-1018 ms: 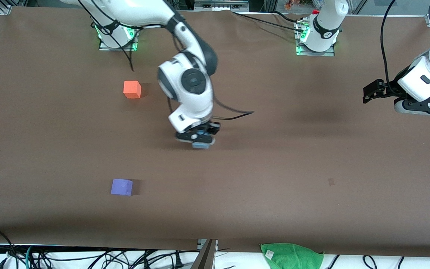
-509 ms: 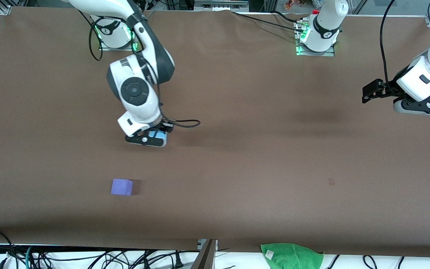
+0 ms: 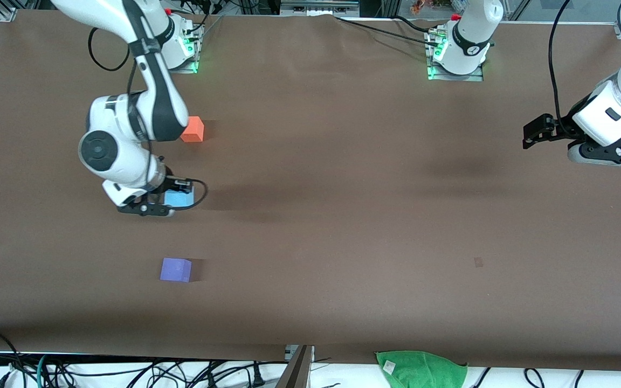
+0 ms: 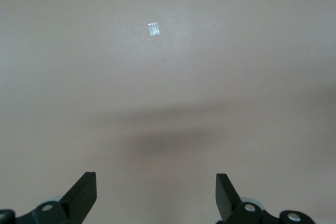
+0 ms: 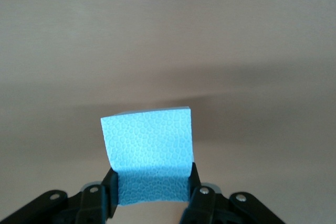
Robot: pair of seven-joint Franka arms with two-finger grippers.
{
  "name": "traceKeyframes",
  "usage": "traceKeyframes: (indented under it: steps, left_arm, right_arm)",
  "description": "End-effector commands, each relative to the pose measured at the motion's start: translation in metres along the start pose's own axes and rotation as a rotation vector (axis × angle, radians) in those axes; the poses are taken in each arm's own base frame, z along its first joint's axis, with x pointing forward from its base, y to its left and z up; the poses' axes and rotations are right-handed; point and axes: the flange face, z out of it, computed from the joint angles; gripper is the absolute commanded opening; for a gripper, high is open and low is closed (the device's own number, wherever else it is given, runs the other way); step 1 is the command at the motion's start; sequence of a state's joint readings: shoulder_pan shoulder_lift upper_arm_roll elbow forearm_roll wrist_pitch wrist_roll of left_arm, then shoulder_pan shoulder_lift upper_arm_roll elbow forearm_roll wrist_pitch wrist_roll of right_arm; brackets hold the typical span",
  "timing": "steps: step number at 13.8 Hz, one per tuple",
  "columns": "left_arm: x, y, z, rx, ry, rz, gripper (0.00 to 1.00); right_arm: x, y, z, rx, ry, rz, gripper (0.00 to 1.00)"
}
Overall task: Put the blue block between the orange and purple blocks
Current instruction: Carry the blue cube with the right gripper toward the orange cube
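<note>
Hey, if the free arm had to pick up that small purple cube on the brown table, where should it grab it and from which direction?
Probably straight down from above, fingers closing on two opposite side faces of the small matte purple cube. It sits flat on the brown table, apart from the orange cube, with every side exposed. The left gripper hangs open over its own end of the table.

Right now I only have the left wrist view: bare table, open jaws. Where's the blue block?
Observer: The right gripper is shut on the blue block.
Operator: Over what?
Observer: Over the table, between the orange block and the purple block.
Operator: My arm?
Observer: The left gripper waits open at its own end of the table.
</note>
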State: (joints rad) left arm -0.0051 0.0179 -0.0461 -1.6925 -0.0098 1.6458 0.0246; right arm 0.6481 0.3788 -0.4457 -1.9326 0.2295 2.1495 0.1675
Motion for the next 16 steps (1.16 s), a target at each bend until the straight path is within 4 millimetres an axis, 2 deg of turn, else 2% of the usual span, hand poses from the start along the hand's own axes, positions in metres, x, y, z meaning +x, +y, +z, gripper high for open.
traceKeyframes:
  steps: [1, 3, 7, 11, 12, 16]
  left_arm:
    - [-0.004, 0.003, -0.008, -0.014, 0.002, -0.003, 1.00]
    - [-0.004, 0.003, -0.008, -0.013, 0.002, -0.003, 1.00]
    - [-0.004, 0.003, -0.008, -0.013, 0.002, -0.003, 1.00]
    - [-0.004, 0.003, -0.008, -0.010, 0.002, -0.003, 1.00]
    - [-0.004, 0.003, -0.008, -0.008, 0.002, -0.003, 1.00]
    - [-0.004, 0.003, -0.008, -0.008, 0.002, -0.002, 1.00]
  right_arm:
    - [-0.018, 0.009, 0.015, 0.034, 0.021, -0.004, 0.46]
    - [-0.024, 0.017, 0.029, 0.032, 0.056, 0.007, 0.46]
    - [-0.029, 0.021, 0.039, 0.034, 0.098, 0.012, 0.46]
    - [-0.035, 0.017, 0.053, 0.030, 0.131, 0.011, 0.46]
    - [-0.038, 0.009, 0.056, 0.033, 0.133, -0.003, 0.46]
    - [-0.049, 0.010, 0.072, 0.026, 0.154, -0.009, 0.46]
